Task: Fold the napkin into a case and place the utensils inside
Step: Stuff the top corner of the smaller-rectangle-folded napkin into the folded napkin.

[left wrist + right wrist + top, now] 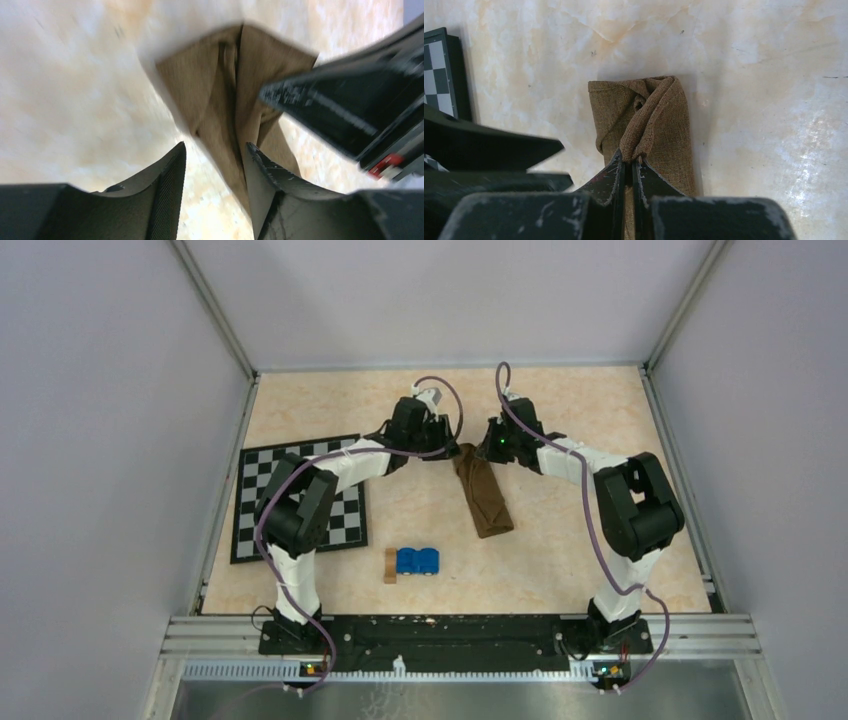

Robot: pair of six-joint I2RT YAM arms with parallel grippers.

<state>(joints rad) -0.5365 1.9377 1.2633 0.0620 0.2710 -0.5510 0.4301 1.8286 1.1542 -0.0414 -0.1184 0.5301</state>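
The napkin lies folded as a long narrow dark brown case (pixel 487 498) at the table's middle, running from far to near. My right gripper (pixel 489 449) is at its far end, shut on a raised pinch of the top cloth layer (pixel 644 135), seen in the right wrist view (pixel 629 161). My left gripper (pixel 449 448) is open just left of that same end; in the left wrist view (pixel 215 150) its right finger (pixel 265 185) rests against the cloth (pixel 220 95) and the cloth's edge shows between the jaws. No utensils are recognisable.
A black-and-white checkered mat (pixel 345 510) lies at the left, partly under the left arm. A blue object (pixel 418 561) sits beside a small tan wooden block (pixel 390 565) near the front middle. Grey walls enclose the table.
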